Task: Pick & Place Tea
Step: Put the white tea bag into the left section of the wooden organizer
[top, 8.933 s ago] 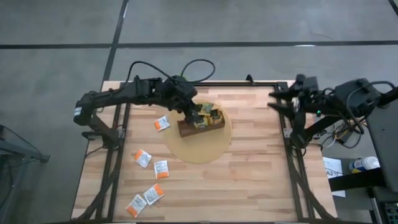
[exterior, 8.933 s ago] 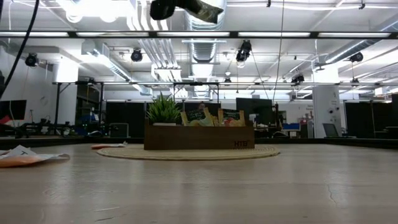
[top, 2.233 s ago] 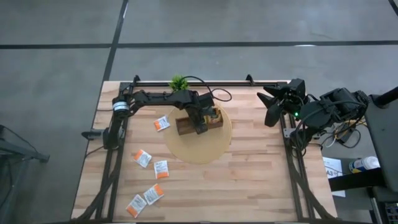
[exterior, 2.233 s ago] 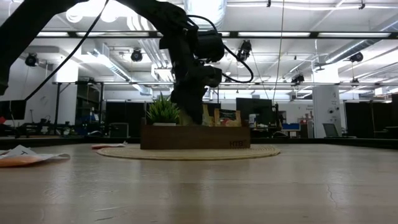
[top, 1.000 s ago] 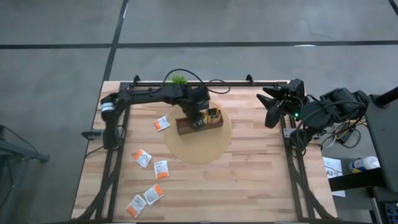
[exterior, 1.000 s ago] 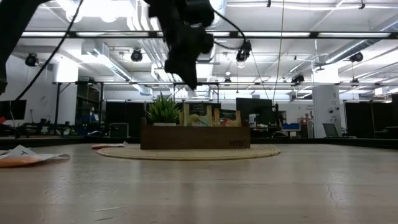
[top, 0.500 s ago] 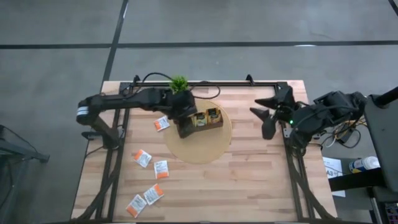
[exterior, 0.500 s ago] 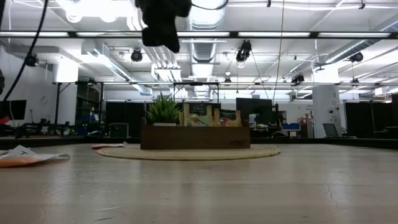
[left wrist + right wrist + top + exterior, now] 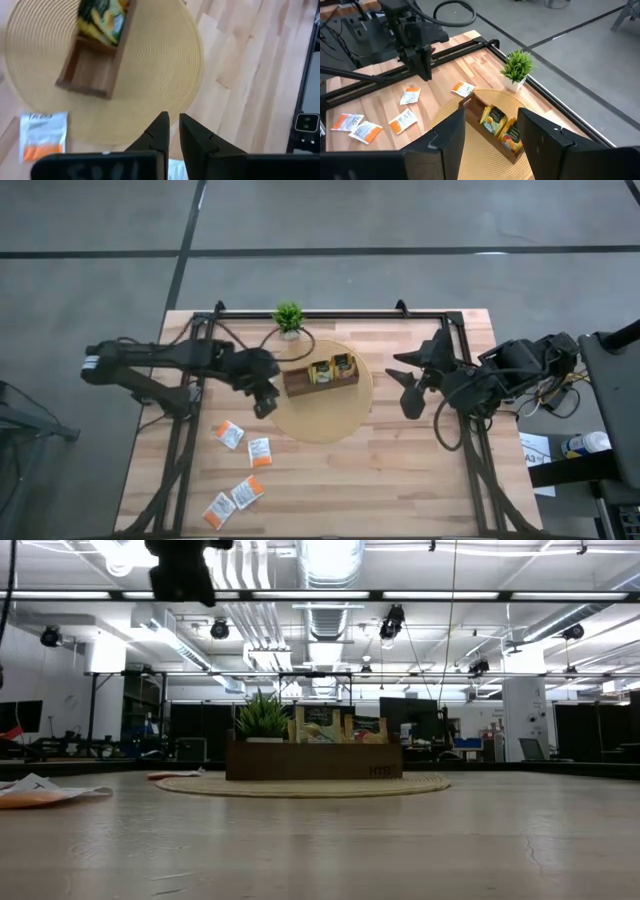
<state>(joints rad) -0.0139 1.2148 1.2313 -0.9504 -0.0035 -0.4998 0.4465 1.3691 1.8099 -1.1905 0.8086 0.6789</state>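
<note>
The tea is flat square sachets. Several white-and-orange ones (image 9: 229,433) lie flat on the table's near left, and another (image 9: 44,135) lies by the mat's edge. Two green-and-yellow sachets (image 9: 492,120) stand upright in the brown tray (image 9: 300,384) on the round woven mat (image 9: 325,420). My left gripper (image 9: 265,404) hovers left of the mat, above the table, its fingers (image 9: 160,132) almost together with nothing between them. My right gripper (image 9: 405,382) hangs open and empty off the mat's right side, facing the tray.
A small potted plant (image 9: 288,317) stands at the far edge behind the mat. Black frame rails (image 9: 330,313) run along the far, left and right sides. Bare wood (image 9: 400,480) fills the near right of the table.
My left gripper has drawn back from above the tray toward the table's left edge, sinking as it went, and now hovers beside the mat. My right gripper has come a little toward the mat and the near edge, rolling as it moved. The sachets in the tray have stayed put.
</note>
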